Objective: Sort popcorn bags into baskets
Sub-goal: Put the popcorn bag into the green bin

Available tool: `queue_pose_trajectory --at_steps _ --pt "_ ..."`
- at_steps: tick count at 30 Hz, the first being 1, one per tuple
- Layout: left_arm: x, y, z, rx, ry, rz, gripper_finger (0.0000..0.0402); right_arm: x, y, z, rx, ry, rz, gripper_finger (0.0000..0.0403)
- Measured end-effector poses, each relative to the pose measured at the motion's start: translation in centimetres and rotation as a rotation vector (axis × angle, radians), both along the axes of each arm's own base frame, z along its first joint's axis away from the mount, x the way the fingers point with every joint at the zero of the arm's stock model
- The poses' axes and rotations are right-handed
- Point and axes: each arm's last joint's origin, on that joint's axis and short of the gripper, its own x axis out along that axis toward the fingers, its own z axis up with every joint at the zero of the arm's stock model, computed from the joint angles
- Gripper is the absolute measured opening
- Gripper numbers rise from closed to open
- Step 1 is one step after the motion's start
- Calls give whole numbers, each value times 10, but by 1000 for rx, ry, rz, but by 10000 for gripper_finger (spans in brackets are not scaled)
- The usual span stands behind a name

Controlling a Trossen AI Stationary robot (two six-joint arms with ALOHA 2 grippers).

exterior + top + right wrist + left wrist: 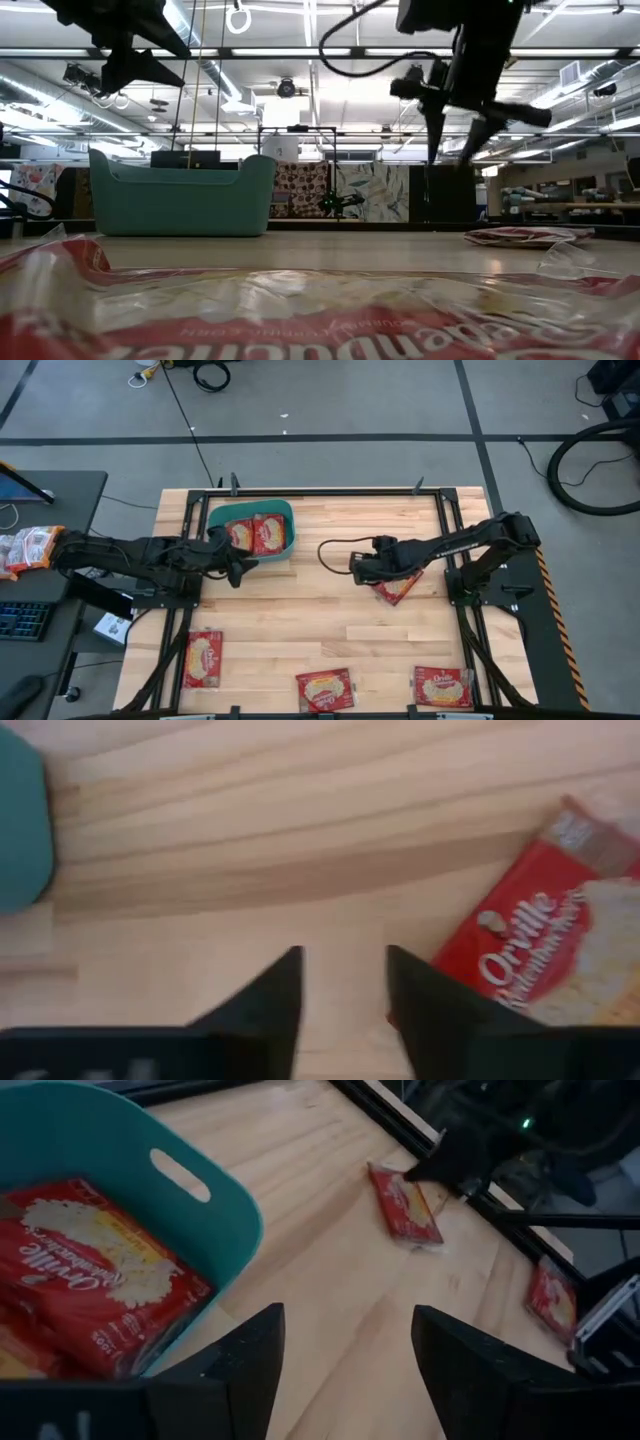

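The teal basket (282,512) stands at the table's far left and holds at least two red popcorn bags (267,533), seen close in the left wrist view (95,1285). My left gripper (240,569) (345,1370) hovers open just off the basket's near edge. My right gripper (357,568) (343,990) is open above bare wood, raised off the table (453,145). One bag (398,588) (535,960) lies flat just to its right, under the arm. Three more bags lie flat along the near edge (204,658), (325,688), (443,686).
A dark metal frame (455,560) rims the table. A black cable (335,547) loops over the wood by the right arm. White-and-orange packets (28,548) sit on a side desk left of the table. Bare wood (300,610) lies between the arms and the near bags.
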Motion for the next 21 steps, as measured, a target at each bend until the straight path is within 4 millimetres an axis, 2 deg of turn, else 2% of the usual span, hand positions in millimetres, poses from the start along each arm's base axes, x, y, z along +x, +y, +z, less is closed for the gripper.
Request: queue_pose_trajectory --at_steps 5,8,11,14,17,21 --pt "0 0 0 23 3 -7 224 -9 0 -20 20 40 3 290" --pt "0 0 0 23 2 -6 224 -18 -2 -31 96 90 -104 331" --pt "1 0 2 23 -11 -4 224 -14 -4 -43 114 134 -140 335" --pt "2 2 3 30 -30 1 224 4 -4 -54 127 177 -144 321" --pt "3 3 6 57 -47 0 224 17 -3 -69 103 298 -178 301" --pt "3 5 6 57 -52 11 224 24 0 -91 83 486 -216 273"
